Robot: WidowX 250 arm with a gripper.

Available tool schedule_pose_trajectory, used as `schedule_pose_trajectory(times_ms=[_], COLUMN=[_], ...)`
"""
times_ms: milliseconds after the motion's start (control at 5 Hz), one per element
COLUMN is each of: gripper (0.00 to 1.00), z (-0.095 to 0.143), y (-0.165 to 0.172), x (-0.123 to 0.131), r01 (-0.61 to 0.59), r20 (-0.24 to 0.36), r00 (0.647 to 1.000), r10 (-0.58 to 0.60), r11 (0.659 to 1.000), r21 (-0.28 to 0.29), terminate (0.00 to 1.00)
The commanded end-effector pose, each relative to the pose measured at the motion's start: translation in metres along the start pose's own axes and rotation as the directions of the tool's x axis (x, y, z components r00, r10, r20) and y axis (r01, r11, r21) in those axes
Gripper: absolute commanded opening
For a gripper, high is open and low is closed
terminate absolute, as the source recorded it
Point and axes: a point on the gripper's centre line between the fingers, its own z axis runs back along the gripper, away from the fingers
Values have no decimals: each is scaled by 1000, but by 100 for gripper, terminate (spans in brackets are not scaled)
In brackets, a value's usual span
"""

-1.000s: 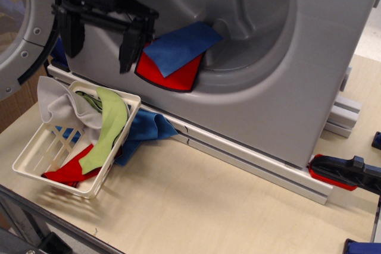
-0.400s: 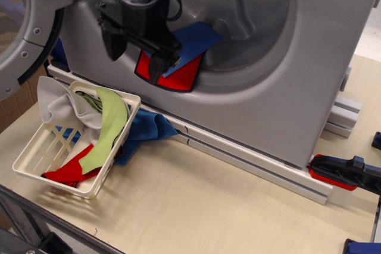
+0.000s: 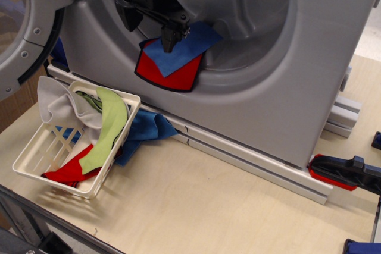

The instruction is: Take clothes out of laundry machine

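The grey laundry machine [image 3: 286,87] stands at the back with its round windowed door [image 3: 24,28] swung open to the left. In the drum recess a flat blue cloth [image 3: 187,46] lies on top of a red cloth with a dark edge [image 3: 175,75]. My black gripper [image 3: 149,30] reaches into the recess from above. Its jaws are open and empty. The right fingertip [image 3: 169,41] is at the left corner of the blue cloth; I cannot tell if it touches. The left fingertip [image 3: 128,19] is over the grey drum wall.
A white lattice basket [image 3: 89,190] sits front left on the wooden table, holding a lime-green strip [image 3: 110,126], a pale grey-white cloth [image 3: 59,108] and a red cloth [image 3: 65,173]. A bulkier blue cloth [image 3: 146,129] lies beside it. A red-and-black clamp [image 3: 339,173] lies at the right.
My gripper has moved right and deeper into the drum recess, turning as it went, from left of the cloths to the blue cloth's left corner. The cloths have not moved.
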Motion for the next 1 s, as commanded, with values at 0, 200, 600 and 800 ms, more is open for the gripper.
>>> schedule_pose_trajectory(times_ms=[0, 200, 600, 800], gripper=[100, 100, 0, 0], z=[-13, -18, -25, -24], y=[6, 7, 12, 11], x=[28, 28, 25, 24], r01=[1, -29, -69, -77], r20=[125, 107, 100, 80], r00=[992, 994, 992, 993], r10=[7, 39, 81, 84], r11=[998, 995, 990, 993], r21=[-58, -93, -120, -90], terminate=[0, 0, 0, 0])
